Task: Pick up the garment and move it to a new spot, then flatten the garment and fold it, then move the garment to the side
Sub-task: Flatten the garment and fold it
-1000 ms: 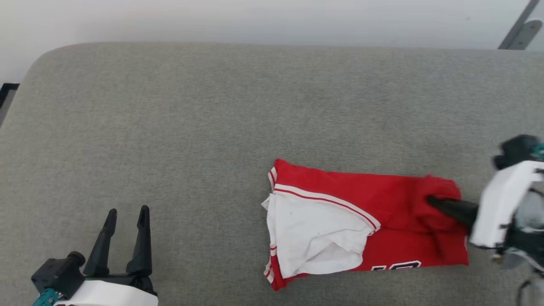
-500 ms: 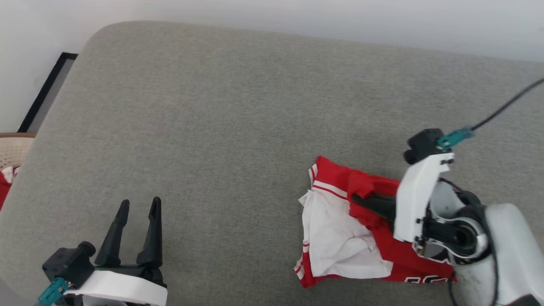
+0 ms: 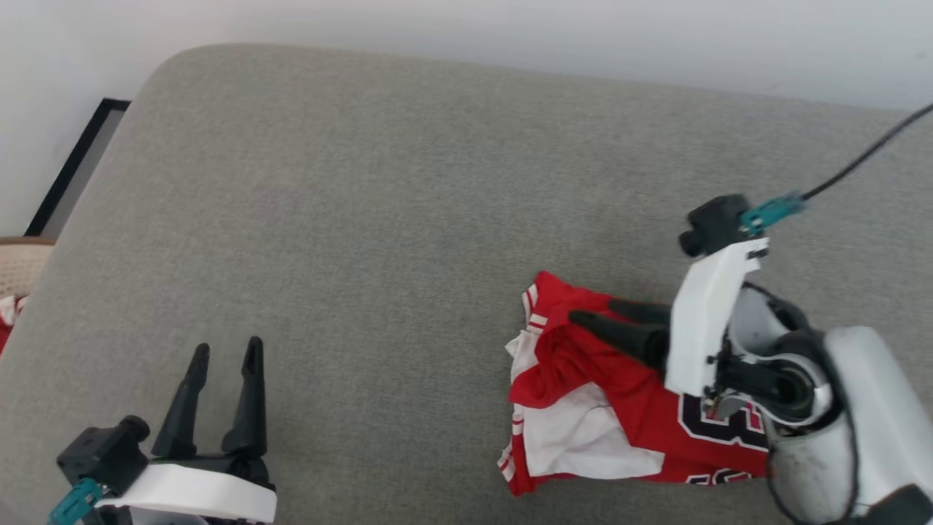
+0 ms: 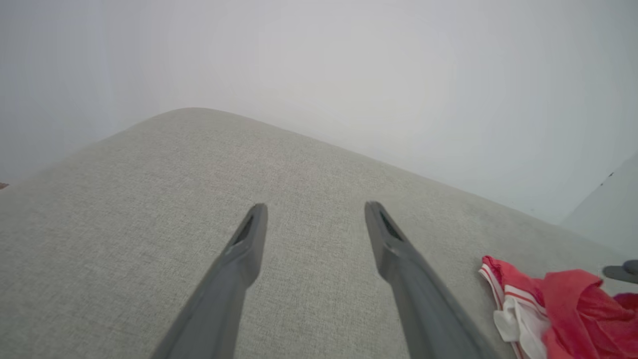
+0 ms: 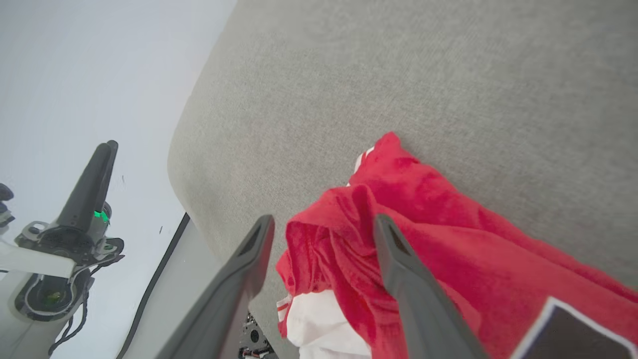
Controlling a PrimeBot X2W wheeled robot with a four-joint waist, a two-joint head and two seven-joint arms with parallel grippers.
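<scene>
Near, lower left: left end effector [image 3: 227, 348], released, fingers spread above bare cushion [image 3: 379, 219] and touching nothing. I see it well apart from the garment, with open grey fabric between.

Near, right: garment [image 3: 641, 408], red with white sleeve cloth, striped trim and a black-and-white number. It lies on the cushion's right part, close to the bottom of the head view. It is roughly folded; a loose red fold is bunched over the white at its left end. In the right wrist view that bunched end lies near a rounded cushion edge.

On it: right end effector [image 3: 596, 312], released. Its fingers are spread and point left over the garment's upper left part. The right wrist view shows the red bunch between the two fingers, not pinched. I cannot tell whether the fingertips touch the cloth.

Room to move: wide bare cushion left of and beyond the garment, out to the rounded far-left corner.

Count: one garment, two end effectors, one cushion, one basket [image 3: 18, 266].

Farther: the beige basket sits off the cushion at the left edge, with red cloth [image 3: 4, 328] in it. A cable [image 3: 860, 160] runs off the right wrist. A dark strip [image 3: 76, 164] lies on the floor by the corner. Plain pale wall [image 3: 437, 25] behind.
</scene>
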